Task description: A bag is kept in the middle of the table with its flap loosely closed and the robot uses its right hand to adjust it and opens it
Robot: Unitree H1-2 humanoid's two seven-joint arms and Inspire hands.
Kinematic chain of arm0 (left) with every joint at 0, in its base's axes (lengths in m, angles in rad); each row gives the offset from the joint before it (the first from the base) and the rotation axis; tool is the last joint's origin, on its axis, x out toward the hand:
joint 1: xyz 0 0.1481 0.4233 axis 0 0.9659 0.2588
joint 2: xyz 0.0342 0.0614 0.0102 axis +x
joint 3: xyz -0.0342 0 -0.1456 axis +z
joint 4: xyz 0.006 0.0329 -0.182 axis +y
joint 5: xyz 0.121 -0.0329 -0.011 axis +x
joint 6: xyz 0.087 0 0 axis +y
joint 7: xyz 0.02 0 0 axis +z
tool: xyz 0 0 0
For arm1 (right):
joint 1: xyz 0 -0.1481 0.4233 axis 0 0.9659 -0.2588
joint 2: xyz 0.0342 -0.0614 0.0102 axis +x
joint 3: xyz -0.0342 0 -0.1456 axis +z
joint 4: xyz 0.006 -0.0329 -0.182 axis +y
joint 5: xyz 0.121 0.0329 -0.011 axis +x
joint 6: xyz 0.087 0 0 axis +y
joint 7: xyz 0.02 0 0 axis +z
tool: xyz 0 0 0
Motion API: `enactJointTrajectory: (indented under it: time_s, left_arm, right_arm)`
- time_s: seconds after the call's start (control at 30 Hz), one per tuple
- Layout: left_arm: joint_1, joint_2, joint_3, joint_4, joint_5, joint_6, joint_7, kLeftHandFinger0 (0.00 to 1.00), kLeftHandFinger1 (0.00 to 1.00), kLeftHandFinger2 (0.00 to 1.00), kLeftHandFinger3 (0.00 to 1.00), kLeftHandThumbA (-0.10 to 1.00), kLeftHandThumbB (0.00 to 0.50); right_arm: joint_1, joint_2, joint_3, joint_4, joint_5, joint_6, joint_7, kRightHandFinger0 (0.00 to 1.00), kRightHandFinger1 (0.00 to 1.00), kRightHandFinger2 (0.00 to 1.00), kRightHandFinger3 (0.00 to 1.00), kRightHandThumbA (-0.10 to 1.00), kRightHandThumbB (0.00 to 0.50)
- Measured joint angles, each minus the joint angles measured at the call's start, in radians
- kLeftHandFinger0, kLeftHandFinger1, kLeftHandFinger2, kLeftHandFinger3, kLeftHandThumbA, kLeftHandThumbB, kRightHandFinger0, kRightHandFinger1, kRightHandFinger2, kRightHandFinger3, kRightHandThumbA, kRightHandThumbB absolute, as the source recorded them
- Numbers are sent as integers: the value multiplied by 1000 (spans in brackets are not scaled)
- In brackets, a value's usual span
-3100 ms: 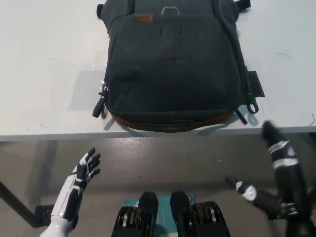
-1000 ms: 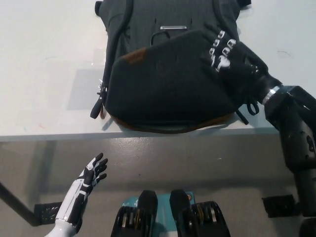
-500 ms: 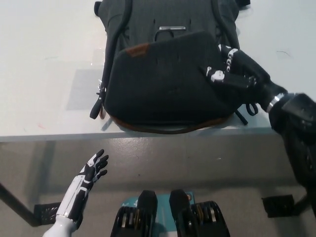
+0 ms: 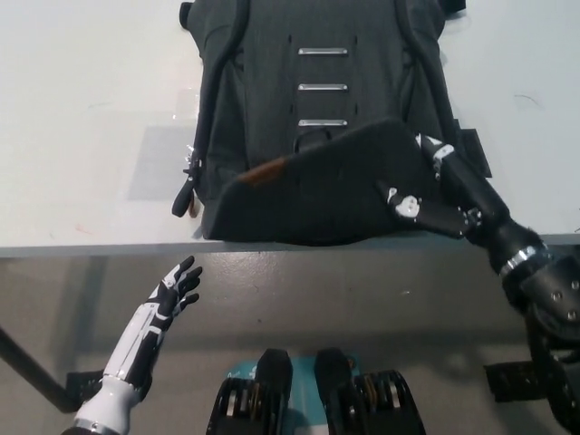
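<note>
Gripping the right edge of the flap (image 4: 335, 186), the right robot hand (image 4: 433, 192) sits at centre right of the frame, holding it folded down toward the near edge of the surface (image 4: 82, 127). The backpack (image 4: 317, 82) runs lengthwise up the frame, three metal rungs (image 4: 323, 87) bared. Bare surface lies either side. The left robot hand (image 4: 168, 304) hangs released, lower left.

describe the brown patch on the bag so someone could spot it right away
Start at the dark grey bag in the middle of the white table. Its flap hangs folded toward the near edge, gripped by the black right hand. The brown patch on the flap's left is its only warm-coloured mark.
</note>
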Motion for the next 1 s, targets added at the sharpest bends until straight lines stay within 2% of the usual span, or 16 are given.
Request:
enactJointTrajectory:
  time_s: [0.07,0.2,0.23,0.27,0.3,0.33,0.37,0.4,0.47,0.5,0.53,0.67,0.83,0.9,1.0]
  left_arm:
    - [0,0,0,2,0,0,-1,1000,1000,1000,1000,1000,69]
    - [0,0,0,8,0,2,-4,1000,1000,1000,1000,1000,90]
    - [0,0,0,9,0,2,-5,1000,1000,1000,1000,1000,82]
    - [0,0,0,10,0,2,-6,1000,1000,1000,1000,1000,68]
    - [-1,0,0,11,-1,3,-7,1000,1000,1000,1000,1000,69]
    - [-2,0,0,12,-1,3,-8,1000,1000,1000,1000,1000,68]
    - [-3,0,1,14,-1,3,-9,1000,1000,1000,1000,1000,63]
    - [-5,0,1,16,-2,3,-10,1000,1000,1000,1000,1000,63]
    - [-9,0,1,18,-3,4,-10,1000,1000,1000,1000,1000,70]
    - [-13,0,1,19,-3,4,-11,1000,1000,1000,1000,1000,75]
    - [-18,0,1,19,-3,5,-13,1000,1000,1000,1000,1000,62]
    - [-39,6,2,19,-3,10,-18,1000,1000,1000,1000,1000,49]
    - [-56,21,3,25,-3,11,-24,1000,1000,1000,1000,1000,54]
    - [-59,23,3,26,-3,12,-26,1000,1000,1000,1000,1000,48]
    - [-62,24,3,28,-3,17,-31,1000,1000,1000,1000,1000,43]
  right_arm:
    - [13,1,4,-1,-21,-27,-11,113,508,818,814,-100,106]
    - [70,13,25,-1,-95,-126,-57,130,536,868,795,-100,134]
    - [83,18,30,-1,-111,-145,-69,167,569,883,770,-100,172]
    - [96,22,34,-1,-132,-166,-82,229,599,850,755,-100,200]
    - [117,25,43,-1,-160,-194,-103,370,678,867,831,83,226]
    - [127,26,48,-1,-175,-207,-111,508,753,932,953,252,254]
    - [142,24,55,-3,-196,-223,-122,788,939,1000,1000,424,276]
    - [161,19,64,-7,-219,-240,-129,884,1000,1000,1000,452,302]
    - [197,6,85,-19,-253,-258,-133,1000,1000,1000,1000,522,301]
    - [224,-4,101,-27,-278,-269,-134,1000,1000,1000,1000,656,312]
    - [248,-15,119,-34,-299,-278,-134,1000,1000,1000,1000,725,345]
    - [310,-57,178,-75,-381,-300,-126,1000,1000,1000,1000,668,352]
    - [364,-84,221,-93,-422,-308,-104,1000,1000,1000,1000,735,316]
    - [376,-87,227,-102,-429,-308,-94,1000,1000,1000,1000,788,324]
    - [392,-93,228,-123,-432,-305,-79,1000,1000,1000,1000,798,325]
